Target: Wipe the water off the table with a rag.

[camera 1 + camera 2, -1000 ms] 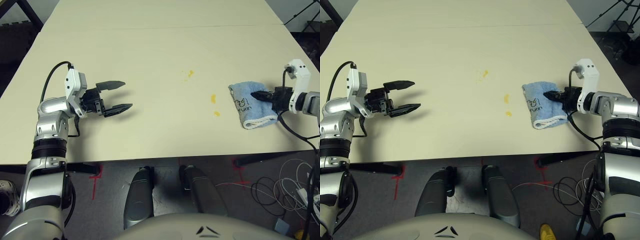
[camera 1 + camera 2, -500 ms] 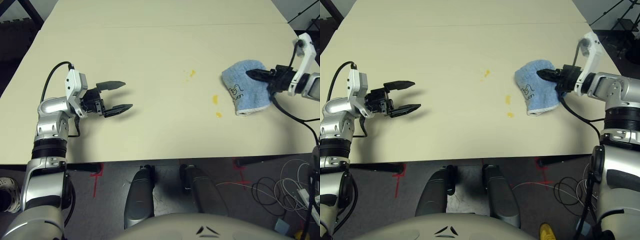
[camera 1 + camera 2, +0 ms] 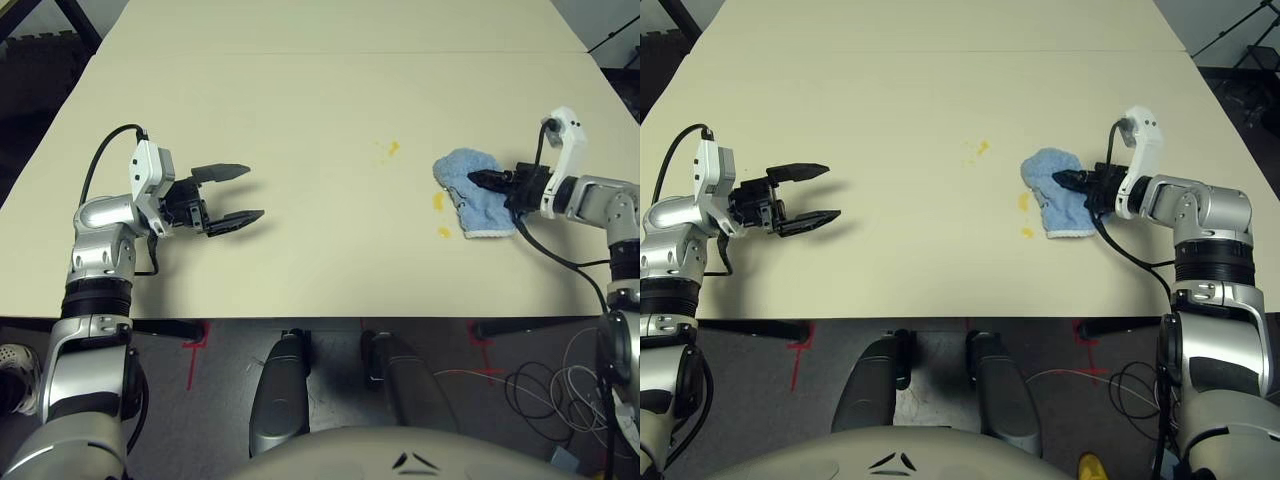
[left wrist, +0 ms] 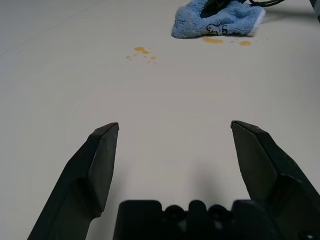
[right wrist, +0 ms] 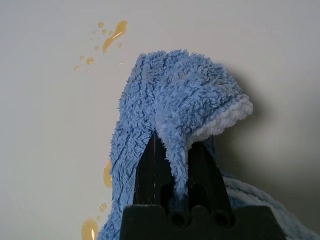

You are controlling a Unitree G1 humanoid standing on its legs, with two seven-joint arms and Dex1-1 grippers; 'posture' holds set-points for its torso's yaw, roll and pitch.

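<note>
The pale counter [image 3: 300, 110] spans most of the frame. At right of centre lies the bunched blue rag [image 3: 470, 192], resting on the counter with the right gripper [image 3: 482, 180] pinching a fold of it. Yellow-orange water [image 3: 438, 201] spots sit just beside the rag's left edge, with another smear higher up. At left, the left gripper [image 3: 238, 194] hovers with fingers spread, holding nothing.
</note>
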